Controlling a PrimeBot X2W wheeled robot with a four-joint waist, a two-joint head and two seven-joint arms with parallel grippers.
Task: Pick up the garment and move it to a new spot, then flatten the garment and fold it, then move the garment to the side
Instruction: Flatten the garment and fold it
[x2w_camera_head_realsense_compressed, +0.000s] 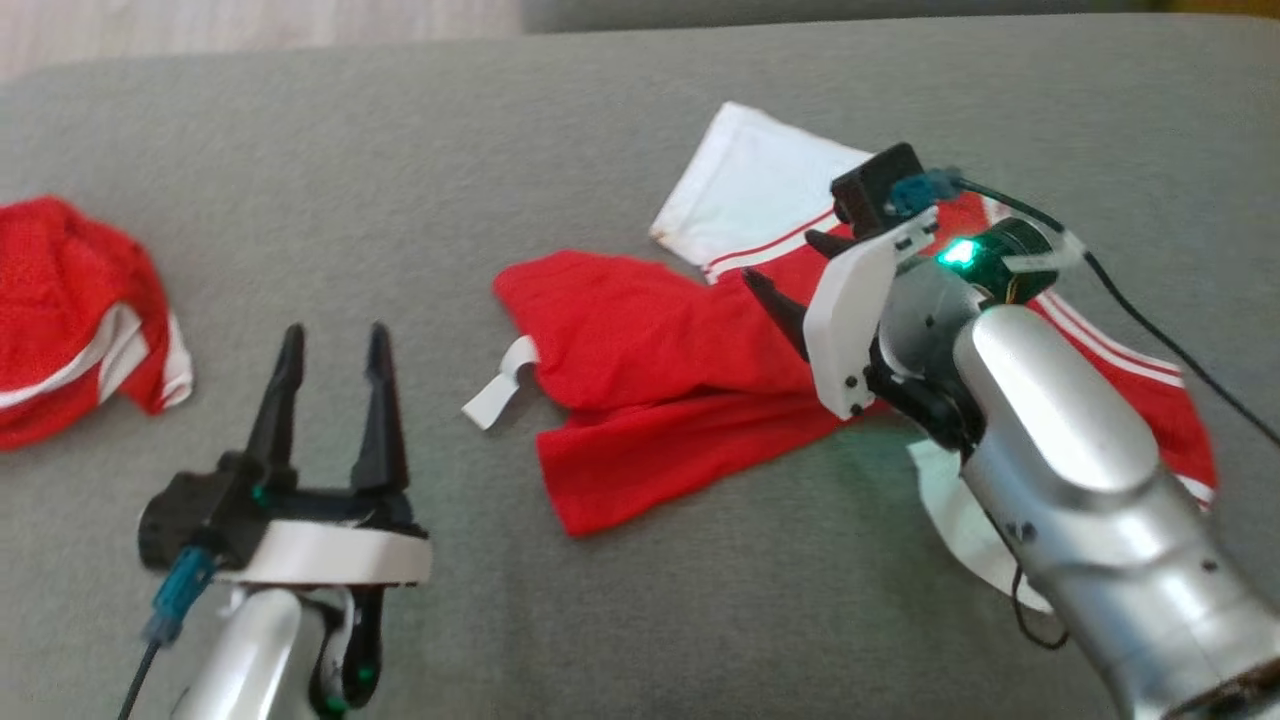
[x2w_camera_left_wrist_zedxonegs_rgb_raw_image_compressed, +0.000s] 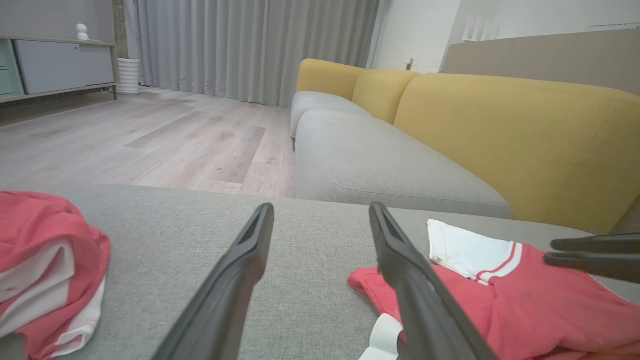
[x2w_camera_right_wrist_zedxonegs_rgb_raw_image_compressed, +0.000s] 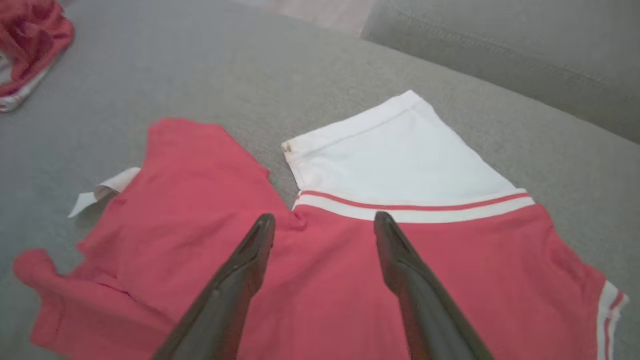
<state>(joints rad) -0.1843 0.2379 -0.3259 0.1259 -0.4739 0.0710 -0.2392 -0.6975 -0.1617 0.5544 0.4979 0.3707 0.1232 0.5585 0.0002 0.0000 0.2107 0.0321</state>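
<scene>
The garment (x2w_camera_head_realsense_compressed: 650, 370) is a red shirt with white sleeves and red-and-white stripes, lying rumpled and partly spread on the grey cushion (x2w_camera_head_realsense_compressed: 500, 150). Its white sleeve (x2w_camera_right_wrist_zedxonegs_rgb_raw_image_compressed: 395, 155) points away from me, and a white strip (x2w_camera_head_realsense_compressed: 497, 392) sticks out at its left. My right gripper (x2w_camera_head_realsense_compressed: 790, 275) hovers over the shirt's middle, open, with nothing between its fingers (x2w_camera_right_wrist_zedxonegs_rgb_raw_image_compressed: 250, 260). My left gripper (x2w_camera_head_realsense_compressed: 335, 345) stands open to the left of the garment (x2w_camera_left_wrist_zedxonegs_rgb_raw_image_compressed: 500, 305), over bare cushion. In the left wrist view the right gripper's fingertips (x2w_camera_left_wrist_zedxonegs_rgb_raw_image_compressed: 555, 252) reach in from the right edge.
A second red-and-white garment (x2w_camera_head_realsense_compressed: 70, 310) lies bunched at the cushion's left edge. A black cable (x2w_camera_head_realsense_compressed: 1150, 320) trails off the right wrist. Beyond the cushion stand a yellow-backed sofa (x2w_camera_left_wrist_zedxonegs_rgb_raw_image_compressed: 450, 130) and wooden floor (x2w_camera_left_wrist_zedxonegs_rgb_raw_image_compressed: 150, 135).
</scene>
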